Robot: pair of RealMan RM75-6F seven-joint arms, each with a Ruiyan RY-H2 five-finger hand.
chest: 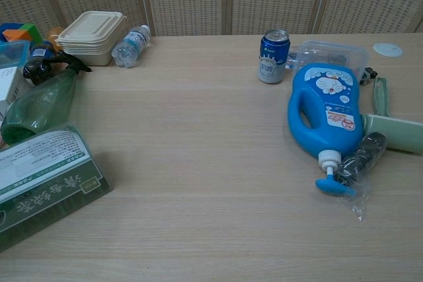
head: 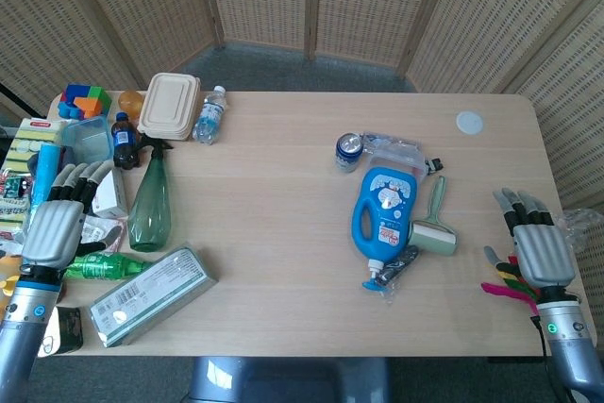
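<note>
Wicker screens close off the far side of a pale wooden bench (head: 283, 195) strewn with household things. As far as the pictures show, no handling has begun: nothing is lifted, and both hands hang at the bench's ends holding nothing. The left robot hand (head: 54, 224) is released, fingers straight and slightly apart, above the clutter at its own end; a white carton (head: 111, 192) lies just inward of its fingertips and a green spray bottle (head: 150, 203) a little further inward, with a green boxed pack (head: 151, 293) nearer the robot than that hand. The right robot hand (head: 534, 241) is likewise released, just inside the bench edge, with coloured cords (head: 507, 280) beside its wrist. Nearest to it on the bench, inward, is a lint roller (head: 433, 226), touching a blue pump bottle (head: 382, 209) that lies on its side, well apart from the hand. Every grasp, I judge, is yet to come.

Only the head view shows the hands. The chest view shows neither, but gives the pump bottle's cartoon label, a blue can (chest: 273, 56) standing upright and a clear lidded tray (chest: 330, 52) behind the bottle
</note>
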